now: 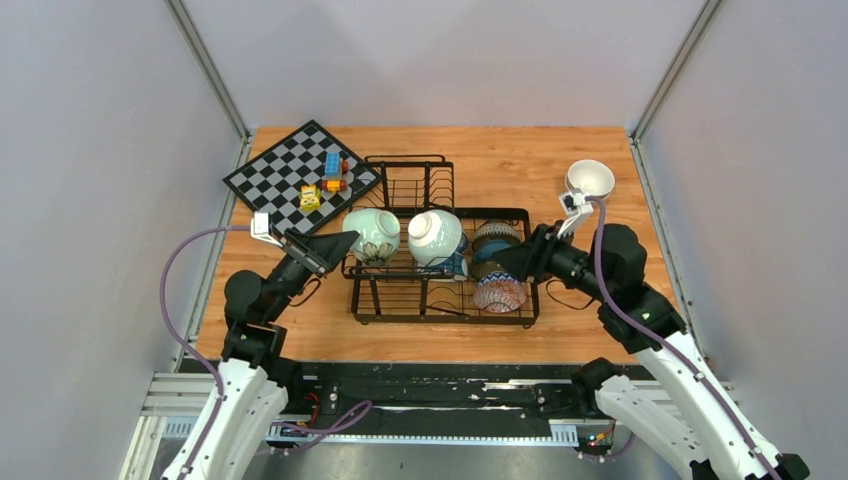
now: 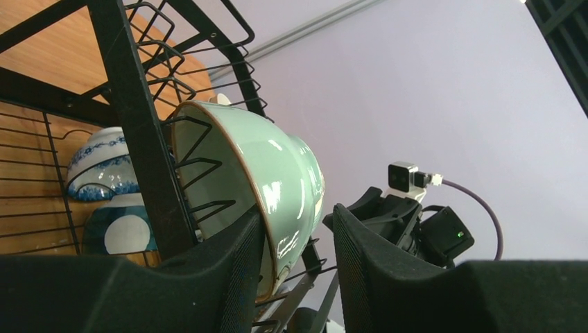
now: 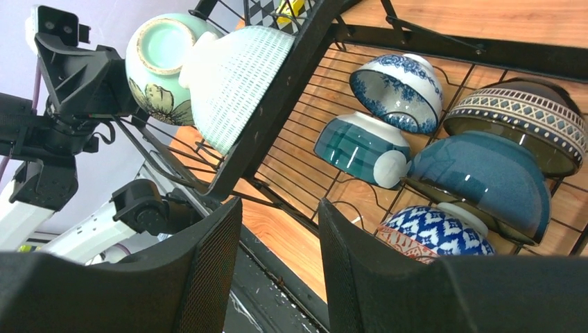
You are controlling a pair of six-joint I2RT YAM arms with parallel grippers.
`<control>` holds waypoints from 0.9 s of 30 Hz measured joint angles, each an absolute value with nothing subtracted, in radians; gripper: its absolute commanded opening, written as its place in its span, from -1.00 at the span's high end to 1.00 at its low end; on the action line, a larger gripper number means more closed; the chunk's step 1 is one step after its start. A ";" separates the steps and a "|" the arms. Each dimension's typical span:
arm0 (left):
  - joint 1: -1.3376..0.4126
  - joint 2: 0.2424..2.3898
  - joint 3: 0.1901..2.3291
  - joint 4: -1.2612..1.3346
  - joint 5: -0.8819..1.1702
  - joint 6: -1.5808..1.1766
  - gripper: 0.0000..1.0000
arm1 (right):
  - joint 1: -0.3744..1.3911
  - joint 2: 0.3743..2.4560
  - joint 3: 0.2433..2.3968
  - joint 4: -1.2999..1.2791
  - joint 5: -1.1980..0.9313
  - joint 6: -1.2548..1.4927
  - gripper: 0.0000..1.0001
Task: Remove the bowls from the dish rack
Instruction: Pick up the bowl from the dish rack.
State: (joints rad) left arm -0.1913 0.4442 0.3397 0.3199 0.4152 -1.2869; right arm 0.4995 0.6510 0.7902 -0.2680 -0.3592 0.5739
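Two arms come in from the near edge, one at each end of the dish rack [image 1: 440, 318], which sits mid-table with nearly all the bowls in it. The left gripper [image 2: 297, 216] is at the rack's left end, its fingers astride the rim of the mint green bowl [image 1: 372, 233]. That bowl is tipped on its side against the divider wires. One finger is on the bowl's open side and the other on the outside with a sliver of gap showing, so it's parted and not clamped.

The right gripper [image 3: 279, 205] is at the right end, jaws apart with nothing between them, just beside the red-pink patterned bowl [image 1: 499, 293] in the front right corner. Behind that one are a dark blue bowl [image 3: 478, 177] and then a brownish banded bowl [image 3: 516, 121].

In the middle a white ribbed bowl [image 1: 435, 237] is tipped over right against the green one. A teal-and-white bowl [image 3: 353, 142] and a blue floral bowl [image 3: 395, 87] are lower down on the rack floor.

Further back, a chessboard [image 1: 285, 165] at far left has toy blocks [image 1: 325, 178] on it. Two white bowls [image 1: 590, 178], one in the other, stand upright on the table [image 1: 500, 160] at far right, out of the rack
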 measured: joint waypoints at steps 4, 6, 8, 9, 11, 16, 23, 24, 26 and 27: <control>-0.191 0.458 0.336 0.344 0.422 -1.293 0.21 | 0.502 0.685 0.871 -0.301 -0.359 0.545 -0.29; -0.191 0.464 0.336 0.352 0.426 -1.294 0.23 | 0.515 0.728 0.948 -0.305 -0.359 0.533 -0.36; -0.191 0.470 0.335 0.360 0.427 -1.294 0.26 | 0.550 0.779 1.024 -0.287 -0.358 0.521 -0.37; -0.191 0.473 0.335 0.364 0.428 -1.294 0.27 | 0.573 0.802 1.052 -0.276 -0.357 0.515 -0.37; -0.191 0.476 0.336 0.366 0.429 -1.294 0.28 | 0.630 0.857 1.103 -0.265 -0.352 0.503 -0.37; -0.191 0.477 0.335 0.369 0.434 -1.294 0.28 | 0.754 1.034 1.208 -0.232 -0.344 0.496 -0.37; -0.191 0.475 0.335 0.370 0.434 -1.293 0.28 | 0.850 1.244 1.332 -0.202 -0.337 0.500 -0.30; -0.191 0.475 0.335 0.369 0.434 -1.293 0.27 | 0.859 1.270 1.358 -0.202 -0.335 0.500 -0.29; -0.191 0.475 0.335 0.370 0.434 -1.293 0.27 | 0.866 1.308 1.393 -0.200 -0.327 0.500 -0.27; -0.191 0.475 0.335 0.370 0.434 -1.293 0.27 | 0.869 1.319 1.400 -0.200 -0.324 0.500 -0.26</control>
State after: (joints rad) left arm -0.1913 0.4751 0.3351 0.3698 0.4343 -1.2926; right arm 0.8692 1.3186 1.4002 -0.2001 -0.3244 0.4995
